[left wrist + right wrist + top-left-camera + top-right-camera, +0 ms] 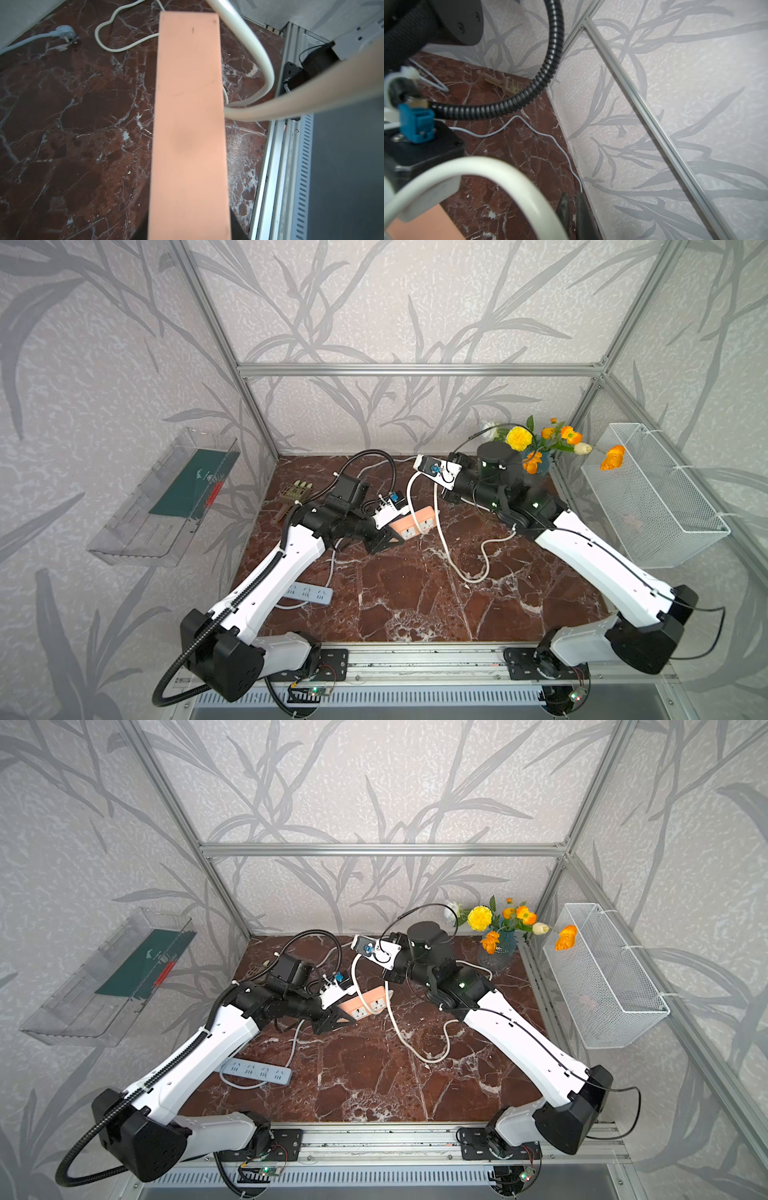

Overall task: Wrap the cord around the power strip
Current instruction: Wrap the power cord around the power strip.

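Note:
The peach power strip (415, 522) (366, 1004) (189, 124) is lifted off the marble table, with my left gripper (392, 537) (336, 1017) (189, 232) shut on its near end. Its cream cord (442, 539) (395, 1023) (268, 68) rises from the strip's far end in an arc to my right gripper (417, 473) (573, 199). From there it drops to loose loops on the table. In the right wrist view the cord (500, 166) curves in to the base of the shut fingertips (564, 201).
A blue-grey power strip (309, 593) (257, 1071) lies under the left arm, with its plug (66, 33) further out. A flower vase (536, 456) stands at the back right. A mesh basket (652, 497) hangs on the right wall, a clear tray (166, 497) on the left. A brown slotted scoop lies at the back left.

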`<state>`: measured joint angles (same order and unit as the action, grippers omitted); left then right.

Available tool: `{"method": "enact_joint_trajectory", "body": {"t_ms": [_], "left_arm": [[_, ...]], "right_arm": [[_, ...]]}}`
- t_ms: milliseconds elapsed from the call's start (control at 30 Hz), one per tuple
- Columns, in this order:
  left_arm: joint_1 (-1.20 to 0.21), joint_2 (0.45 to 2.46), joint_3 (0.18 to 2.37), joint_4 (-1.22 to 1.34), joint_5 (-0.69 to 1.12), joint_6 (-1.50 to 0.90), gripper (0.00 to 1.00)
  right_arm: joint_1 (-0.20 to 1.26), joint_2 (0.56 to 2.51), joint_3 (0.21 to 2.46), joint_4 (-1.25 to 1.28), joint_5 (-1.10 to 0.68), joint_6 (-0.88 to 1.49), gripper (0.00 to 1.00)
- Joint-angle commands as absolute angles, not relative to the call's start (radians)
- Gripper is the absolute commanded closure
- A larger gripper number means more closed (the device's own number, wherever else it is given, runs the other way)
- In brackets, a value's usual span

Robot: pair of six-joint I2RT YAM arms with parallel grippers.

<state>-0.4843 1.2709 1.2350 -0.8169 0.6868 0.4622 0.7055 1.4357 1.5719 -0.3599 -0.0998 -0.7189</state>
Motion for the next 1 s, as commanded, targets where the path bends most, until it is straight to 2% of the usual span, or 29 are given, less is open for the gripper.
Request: {"method": "enact_joint_trajectory", "body": {"t_ms": [0, 167, 333, 567, 733, 867, 967], "left_arm": [[-0.495, 1.198, 1.247, -0.778, 0.866, 0.539, 1.00], [-0.495, 1.113, 1.198, -0.591, 0.934, 0.432, 1.00], [-0.485, 1.088, 1.198, -0.397, 0.962, 0.308, 1.00], [-0.487, 1.110, 1.287, -0.274, 0.904, 0.168, 1.00], [-0.490, 1.144, 1.344, -0.459, 0.813, 0.274, 1.00], [-0.489, 1.137, 1.331, -0.323, 0.829, 0.182, 1.00], [-0.489, 1.160, 1.372, -0.281, 0.819, 0.125, 1.00]], "right_arm": [[0.633, 1.470, 1.595, -0.520, -0.250, -0.685, 1.00], [0.532, 1.526, 1.597, -0.463, -0.475, -0.514, 1.00], [0.502, 1.575, 1.532, -0.316, -0.555, -0.382, 0.94], [0.474, 1.566, 1.275, 0.148, -0.546, -0.065, 0.76], [0.465, 1.558, 1.293, 0.101, -0.498, -0.082, 0.75], [0.448, 1.580, 1.292, 0.082, -0.514, -0.056, 0.66], [0.449, 1.596, 1.214, 0.213, -0.550, 0.078, 0.59]]}}
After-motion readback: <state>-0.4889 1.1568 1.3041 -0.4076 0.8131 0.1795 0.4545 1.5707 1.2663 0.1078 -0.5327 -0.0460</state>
